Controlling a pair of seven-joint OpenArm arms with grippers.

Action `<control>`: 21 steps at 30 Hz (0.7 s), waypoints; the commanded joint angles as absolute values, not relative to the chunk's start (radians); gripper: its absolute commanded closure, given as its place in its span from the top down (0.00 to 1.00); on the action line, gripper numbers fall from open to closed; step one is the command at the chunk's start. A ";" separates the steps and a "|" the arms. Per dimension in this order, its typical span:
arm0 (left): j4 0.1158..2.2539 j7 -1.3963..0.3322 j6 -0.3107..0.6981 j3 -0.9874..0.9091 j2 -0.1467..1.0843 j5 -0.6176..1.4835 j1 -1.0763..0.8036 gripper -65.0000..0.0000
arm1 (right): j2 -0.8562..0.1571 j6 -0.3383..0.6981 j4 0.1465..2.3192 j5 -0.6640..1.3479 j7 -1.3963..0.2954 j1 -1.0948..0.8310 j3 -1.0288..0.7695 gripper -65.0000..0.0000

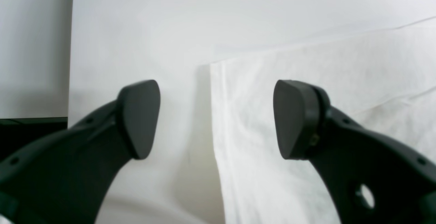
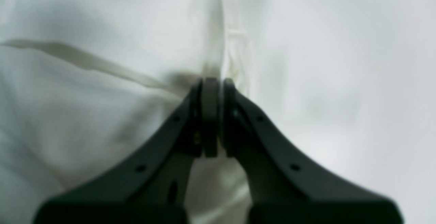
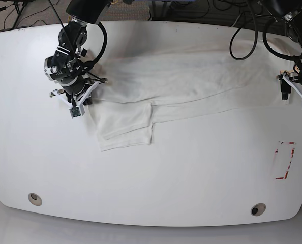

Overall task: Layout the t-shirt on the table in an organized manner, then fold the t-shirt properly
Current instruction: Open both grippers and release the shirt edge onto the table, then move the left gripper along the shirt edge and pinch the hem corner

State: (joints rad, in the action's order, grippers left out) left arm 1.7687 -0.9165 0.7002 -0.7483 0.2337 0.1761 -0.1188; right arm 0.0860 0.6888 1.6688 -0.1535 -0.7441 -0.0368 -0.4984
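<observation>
While the right end effector (image 3: pixel 76 104) pinches the t-shirt (image 3: pixel 181 81) edge shut, cloth stretches across the desk (image 3: pixel 151 173) toward the left end effector (image 3: pixel 296 94), gaping wide just beside the hem; folding apparently remains.

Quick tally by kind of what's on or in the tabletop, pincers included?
T-shirt: 1
Grommet holes: 2
Tape rectangle: 1
Pincers: 2, the right pincer shut on the shirt's edge, the left pincer open at the shirt's other end
Total: 6
</observation>
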 commanded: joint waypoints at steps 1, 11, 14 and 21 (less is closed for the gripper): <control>1.784 -0.894 0.698 -0.756 0.251 0.183 -0.110 0.72 | 0.081 0.690 1.713 -0.142 -0.725 -0.027 -0.501 0.00; 1.739 -0.977 0.698 -0.906 0.209 0.245 -0.053 0.74 | 0.085 0.690 1.836 -0.142 -0.728 -0.059 -0.496 0.00; 1.704 -1.040 0.698 -0.915 0.226 0.291 -0.035 0.76 | 0.085 0.690 1.851 -0.142 -0.728 -0.073 -0.496 0.00; 1.618 -1.050 0.698 -0.911 0.232 0.308 -0.027 0.76 | 0.085 0.690 1.867 -0.142 -0.728 -0.077 -0.496 0.00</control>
State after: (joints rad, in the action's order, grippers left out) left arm 1.6299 -1.0641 0.6971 -0.9096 0.2142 0.2974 -0.0330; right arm 0.0891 0.6891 1.8397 -0.1535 -0.7452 -0.0898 -0.4969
